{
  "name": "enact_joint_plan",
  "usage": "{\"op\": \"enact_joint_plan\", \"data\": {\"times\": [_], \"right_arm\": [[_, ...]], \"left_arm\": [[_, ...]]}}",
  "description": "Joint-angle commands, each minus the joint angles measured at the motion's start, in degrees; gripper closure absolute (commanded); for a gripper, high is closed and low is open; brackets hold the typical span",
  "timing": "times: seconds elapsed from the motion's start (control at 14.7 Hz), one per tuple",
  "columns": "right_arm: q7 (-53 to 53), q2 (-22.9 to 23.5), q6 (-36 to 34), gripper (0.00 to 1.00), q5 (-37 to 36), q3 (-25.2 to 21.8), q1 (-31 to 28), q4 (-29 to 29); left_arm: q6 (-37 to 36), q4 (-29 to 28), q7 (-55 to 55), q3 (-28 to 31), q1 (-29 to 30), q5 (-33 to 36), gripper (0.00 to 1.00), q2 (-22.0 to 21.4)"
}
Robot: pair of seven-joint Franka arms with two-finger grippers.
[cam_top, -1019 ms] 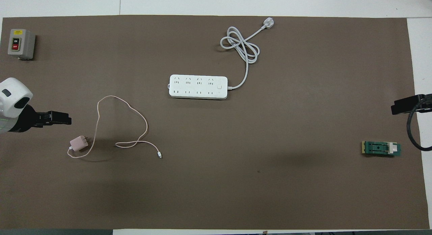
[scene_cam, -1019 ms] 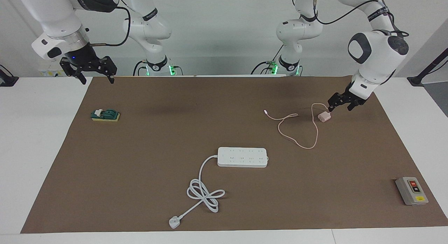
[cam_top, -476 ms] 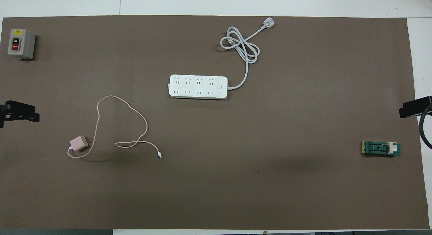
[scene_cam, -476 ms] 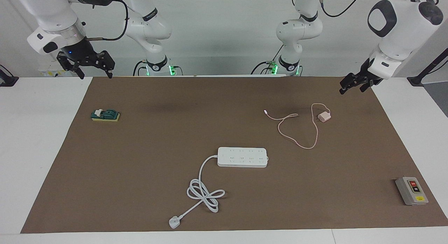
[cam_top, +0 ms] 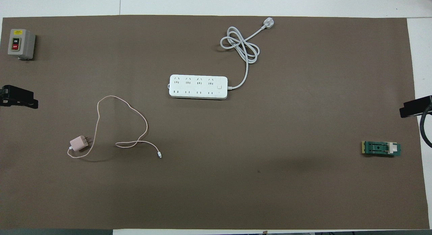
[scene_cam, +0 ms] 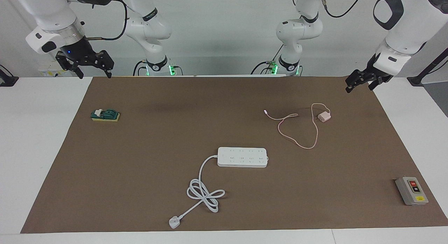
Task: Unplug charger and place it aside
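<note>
Brown paper mat [scene_cam: 147, 139] covers most of the white table [scene_cam: 38, 139] in the facing view. On it lies the small pale pink cube-shaped charger [scene_cam: 324, 116], prongs free and plugged into nothing, with its thin pink cable [scene_cam: 297, 132] looping away toward the middle of the table. It sits well apart from the white multi-socket power strip [scene_cam: 242, 157], which lies farther from the robots, its thick white cord [scene_cam: 204, 193] coiled (one loose knot) and ending in a white plug [scene_cam: 174, 222]. A grey box with red and black buttons [scene_cam: 411, 190] rests near the corner at the left arm's end, and a small green block on a yellow base [scene_cam: 105, 115] sits toward the right arm's end. The left gripper [scene_cam: 362, 82] hangs in the air over the mat's edge at its own end, fingers spread and holding nothing. The right gripper [scene_cam: 91, 67] hovers over the mat's edge at its end, fingers wide and empty.

From overhead, the charger [cam_top: 78, 143] lies nearer to the robots than the power strip [cam_top: 198, 87], toward the left arm's end, its cable [cam_top: 128, 127] curling beside it. The button box [cam_top: 21, 43] sits farthest out. Only dark tips of the left gripper [cam_top: 20, 96] and right gripper [cam_top: 415, 107] show at the edges. The green block [cam_top: 381, 148] lies near the right gripper's end.
</note>
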Motion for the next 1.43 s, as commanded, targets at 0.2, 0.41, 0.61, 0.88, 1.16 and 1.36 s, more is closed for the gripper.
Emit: {"op": "enact_joint_plan", "data": {"times": [0.2,0.41,0.61,0.88,1.16,1.36], "right_arm": [[0.49,0.23,-1.04,0.0,-0.56,0.98,-1.38,0.58],[0.4,0.05,-1.04,0.0,-0.56,0.98,-1.56,0.4],[0.31,0.05,-1.12,0.0,-0.56,0.98,-1.73,0.4],[0.31,0.05,-1.04,0.0,-0.56,0.98,-1.73,0.49],[0.31,0.05,-1.04,0.0,-0.56,0.98,-1.73,0.49],[0.31,0.05,-1.04,0.0,-0.56,0.98,-1.73,0.49]], "left_arm": [[0.35,0.42,-0.86,2.05,-5.86,-0.33,0.0,0.52],[0.61,0.24,-0.78,5.65,-9.46,-0.16,0.0,0.52],[0.7,0.07,-0.34,5.39,-9.3,-0.42,0.0,0.52],[1.4,0.07,-0.42,5.31,-9.47,-2.61,0.0,0.61],[1.93,0.07,-0.6,5.04,-10.09,-2.53,0.0,0.52],[0.87,-0.02,-0.69,5.04,-10.44,-2.44,0.0,0.26]]}}
